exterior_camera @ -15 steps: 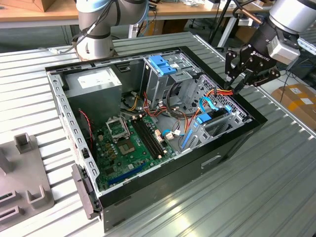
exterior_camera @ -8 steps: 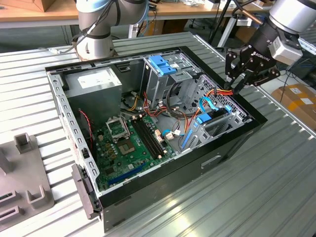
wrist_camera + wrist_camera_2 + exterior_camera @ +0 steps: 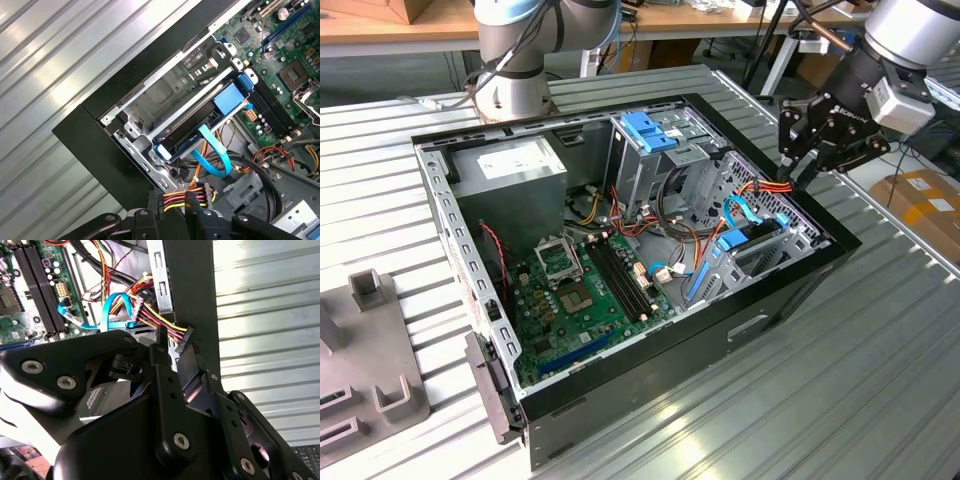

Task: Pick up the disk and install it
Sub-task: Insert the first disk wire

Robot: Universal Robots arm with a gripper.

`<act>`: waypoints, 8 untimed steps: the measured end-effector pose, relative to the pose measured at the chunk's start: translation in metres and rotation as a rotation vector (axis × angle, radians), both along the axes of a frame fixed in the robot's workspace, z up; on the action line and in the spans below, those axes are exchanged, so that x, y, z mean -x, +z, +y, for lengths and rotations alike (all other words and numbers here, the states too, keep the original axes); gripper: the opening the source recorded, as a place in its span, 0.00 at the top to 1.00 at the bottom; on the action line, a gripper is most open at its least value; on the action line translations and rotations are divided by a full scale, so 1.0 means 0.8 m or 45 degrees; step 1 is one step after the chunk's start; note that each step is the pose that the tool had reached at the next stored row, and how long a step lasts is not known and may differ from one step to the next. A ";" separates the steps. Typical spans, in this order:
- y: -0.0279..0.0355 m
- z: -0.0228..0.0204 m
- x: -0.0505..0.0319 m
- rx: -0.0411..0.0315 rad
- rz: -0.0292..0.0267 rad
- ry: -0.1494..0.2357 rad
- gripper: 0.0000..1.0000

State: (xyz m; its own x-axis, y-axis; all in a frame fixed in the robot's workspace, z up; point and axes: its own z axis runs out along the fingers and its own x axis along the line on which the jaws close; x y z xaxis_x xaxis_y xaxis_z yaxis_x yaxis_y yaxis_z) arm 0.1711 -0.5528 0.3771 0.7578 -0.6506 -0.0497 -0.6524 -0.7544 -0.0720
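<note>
Fingers (image 3: 192, 370): nearly closed, holding the power cable's black connector, at the case edge.
Disk (image 3: 200, 122): rigid, fragile; take by the blue rails (frame centre).

so the disk (image 3: 200, 117) with its blue rails and blue end tab is standing on edge in the metal drive bay at the case's front corner, on the exterior view's right (image 3: 745, 240), looks seated.

Ribbed metal tabletop (image 3: 880, 380) catching bright glare, wooden workbench (image 3: 410, 25) behind (cardboard box (image 3: 920, 200) off the exterior view's right edge).
</note>
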 end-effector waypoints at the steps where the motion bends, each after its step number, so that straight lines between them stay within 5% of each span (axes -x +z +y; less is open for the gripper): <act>1: 0.0000 -0.0009 0.000 0.0000 -0.0256 0.000 0.64; 3: -0.0001 -0.0016 0.000 -0.0001 -0.0448 0.000 0.64; 6: -0.0003 -0.0020 0.000 -0.0001 -0.0485 0.000 0.64; 8: -0.0076 -0.0020 0.000 -0.0001 -0.0488 0.000 0.64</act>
State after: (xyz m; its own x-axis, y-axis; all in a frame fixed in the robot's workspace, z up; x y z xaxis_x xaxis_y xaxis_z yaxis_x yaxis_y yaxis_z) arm 0.1711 -0.5544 0.3710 0.7591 -0.6506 -0.0207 -0.6492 -0.7544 -0.0971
